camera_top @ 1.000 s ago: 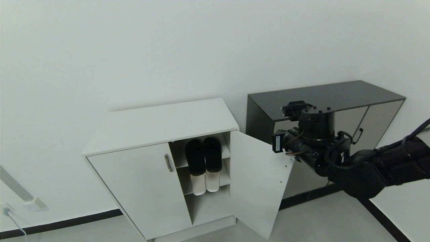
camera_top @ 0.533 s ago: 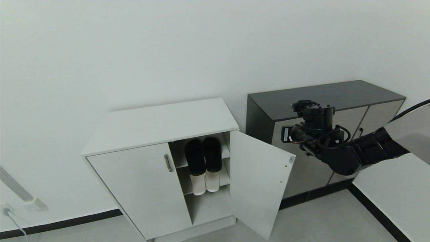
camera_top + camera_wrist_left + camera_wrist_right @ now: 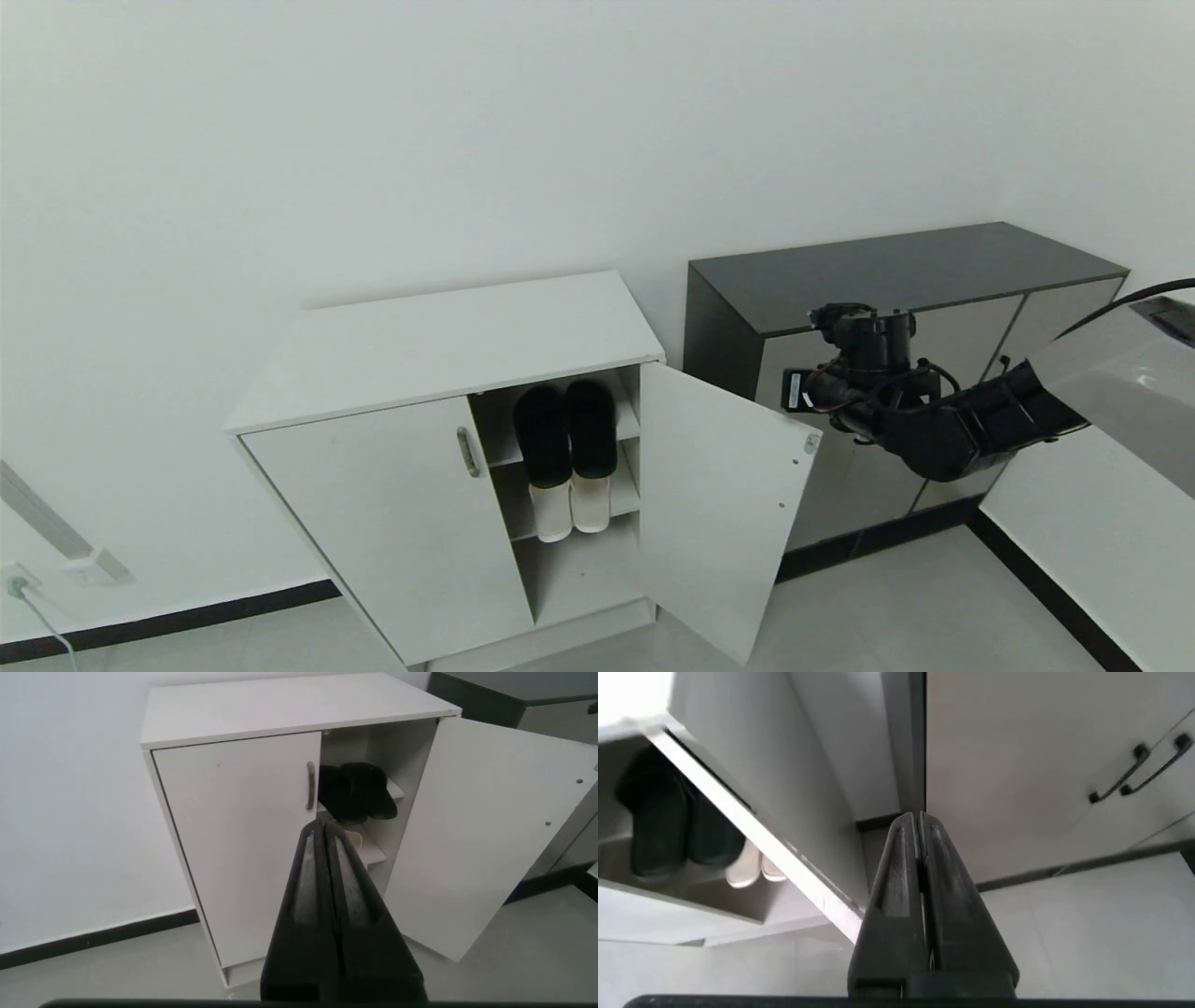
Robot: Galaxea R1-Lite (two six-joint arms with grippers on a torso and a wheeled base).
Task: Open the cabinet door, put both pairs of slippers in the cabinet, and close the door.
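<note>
Cabinet (image 3: 448, 345): white, matte, flat-panelled box on the floor. Left door is shut and has a slim metal handle (image 3: 465, 452). Right door (image 3: 719, 504) stands swung wide.
Black slippers (image 3: 565, 431): smooth, rounded pair, side by side on the upper shelf.
White slippers (image 3: 569, 509): same shape, on the shelf below.
Right gripper (image 3: 915, 821): fingers pressed together, holding nothing (near the open door's outer edge).
Left gripper (image 3: 324, 835): fingers together, facing the cabinet front.
Dark cabinet (image 3: 896, 261): glossy-fronted, just beside.

In the lower centre of the head view, the white cabinet (image 3: 448, 345) stands with its right door (image 3: 719, 504) swung wide open and its left door (image 3: 392, 523) shut. Inside, 2 black slippers (image 3: 565, 434) sit side by side, just above 2 white slippers (image 3: 569, 509).
</note>
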